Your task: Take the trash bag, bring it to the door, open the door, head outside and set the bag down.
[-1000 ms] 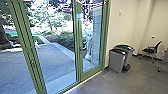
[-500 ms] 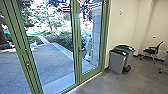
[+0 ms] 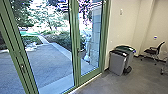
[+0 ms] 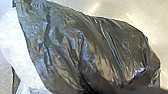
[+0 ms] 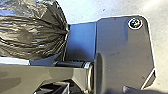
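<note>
The dark, shiny trash bag shows large and close in the left wrist view, with whitish, translucent plastic along one side of it. In the right wrist view the trash bag bulges out, its folds gathered to a point beside the robot's own dark plate. Whether a gripper holds it cannot be told. In the head view the green-framed glass door stands in front, its panels appearing closed. A handle is on the frame between two panes.
Beyond the glass lie a paved yard and bushes. Right of the door, two wheeled bins stand against the wall. A black office chair is farther back at the right.
The head camera's view has shifted slightly, so the left door frame sits farther left and a bit more of the door's handle side shows. The bins and chair stay where they stood.
</note>
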`<state>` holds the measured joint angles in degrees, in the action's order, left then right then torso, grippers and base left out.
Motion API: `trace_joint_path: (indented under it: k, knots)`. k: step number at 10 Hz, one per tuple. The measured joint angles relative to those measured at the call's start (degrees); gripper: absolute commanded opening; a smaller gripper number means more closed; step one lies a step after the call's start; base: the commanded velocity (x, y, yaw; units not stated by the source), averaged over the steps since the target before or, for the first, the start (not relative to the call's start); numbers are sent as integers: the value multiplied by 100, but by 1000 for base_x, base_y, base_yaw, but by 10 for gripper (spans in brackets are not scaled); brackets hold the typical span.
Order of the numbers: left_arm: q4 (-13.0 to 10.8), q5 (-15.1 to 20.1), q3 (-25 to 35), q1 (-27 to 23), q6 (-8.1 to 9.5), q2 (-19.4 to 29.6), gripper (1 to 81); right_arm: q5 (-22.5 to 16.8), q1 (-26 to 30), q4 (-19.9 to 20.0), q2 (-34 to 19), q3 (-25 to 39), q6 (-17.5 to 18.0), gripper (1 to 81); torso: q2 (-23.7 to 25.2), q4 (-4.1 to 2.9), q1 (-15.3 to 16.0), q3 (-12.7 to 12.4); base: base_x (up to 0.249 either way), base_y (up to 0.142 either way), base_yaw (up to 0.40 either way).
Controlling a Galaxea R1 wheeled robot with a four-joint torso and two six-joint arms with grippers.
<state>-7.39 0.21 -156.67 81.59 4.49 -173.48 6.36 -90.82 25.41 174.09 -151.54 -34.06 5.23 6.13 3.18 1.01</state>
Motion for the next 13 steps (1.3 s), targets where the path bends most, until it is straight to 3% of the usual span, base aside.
trace_joint_path:
  k: [5, 13]
  knots:
    - [0, -178, 0, 18, 0, -2, 10, 0, 0, 0, 2, 0, 0, 811, 0, 0, 0, 0, 135, -63, 0]
    - [-46, -188, -2, 21, 0, -48, 10, -2, -2, 0, 30, -61, 0, 811, 0, 0, 0, 0, 139, -64, 0]
